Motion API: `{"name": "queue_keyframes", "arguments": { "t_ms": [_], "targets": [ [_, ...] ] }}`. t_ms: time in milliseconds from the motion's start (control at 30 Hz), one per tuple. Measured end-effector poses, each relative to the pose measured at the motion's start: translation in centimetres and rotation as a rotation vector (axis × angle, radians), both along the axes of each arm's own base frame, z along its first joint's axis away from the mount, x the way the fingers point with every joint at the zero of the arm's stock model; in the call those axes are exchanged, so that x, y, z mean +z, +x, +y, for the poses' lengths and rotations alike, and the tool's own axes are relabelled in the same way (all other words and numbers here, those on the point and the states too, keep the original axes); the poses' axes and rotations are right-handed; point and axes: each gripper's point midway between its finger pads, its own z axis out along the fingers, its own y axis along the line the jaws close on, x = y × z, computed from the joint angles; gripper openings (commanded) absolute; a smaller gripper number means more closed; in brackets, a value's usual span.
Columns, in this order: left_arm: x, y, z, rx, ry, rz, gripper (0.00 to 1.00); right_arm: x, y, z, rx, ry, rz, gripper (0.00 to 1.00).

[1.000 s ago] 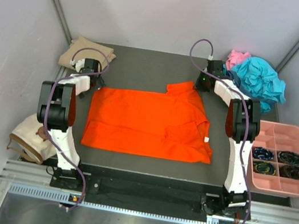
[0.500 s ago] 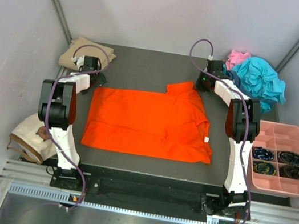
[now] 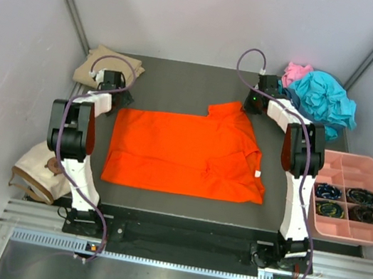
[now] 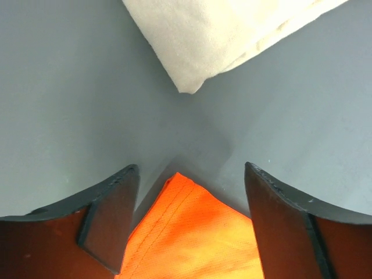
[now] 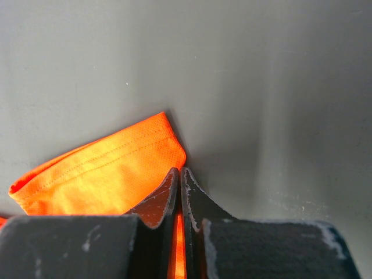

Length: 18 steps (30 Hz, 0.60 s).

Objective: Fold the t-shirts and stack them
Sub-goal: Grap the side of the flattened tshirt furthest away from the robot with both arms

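Observation:
The orange t-shirt (image 3: 184,152) lies spread flat on the dark table. My left gripper (image 3: 123,98) is open at the shirt's far left corner; in the left wrist view that orange corner (image 4: 195,224) lies between my spread fingers (image 4: 110,218), untouched. My right gripper (image 3: 252,105) is shut on the shirt's far right sleeve edge (image 5: 110,171), with orange cloth pinched between the pads. A folded tan t-shirt (image 3: 107,65) lies at the far left, and also shows in the left wrist view (image 4: 226,32). Crumpled teal (image 3: 327,99) and pink (image 3: 296,72) t-shirts are piled at the far right.
A pink plastic compartment tray (image 3: 344,166) with dark coiled items stands at the right edge. A cream cap-like thing (image 3: 36,171) lies off the table's left side. Grey walls close in on three sides.
The left gripper has shifted slightly over the shirt's far left corner. The shirt and the right gripper have stayed where they were.

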Motion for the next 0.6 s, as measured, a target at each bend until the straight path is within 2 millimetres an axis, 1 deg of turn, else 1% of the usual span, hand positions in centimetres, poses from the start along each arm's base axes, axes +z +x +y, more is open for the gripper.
{"name": "queue_keyframes", "arguments": {
  "t_ms": [33,133,600],
  "targets": [
    [-0.03,0.04,-0.04,-0.001,-0.002,-0.004,0.70,0.00,0.00,0.01,0.000,0.000,0.000,0.00],
    [-0.03,0.17,-0.28,-0.003,-0.016,-0.015,0.61,0.01,0.01,0.01,0.000,0.000,0.000,0.00],
    [-0.12,-0.12,-0.84,-0.011,-0.045,-0.029,0.59,0.02,0.02,0.01,0.000,0.000,-0.001,0.00]
  ]
}}
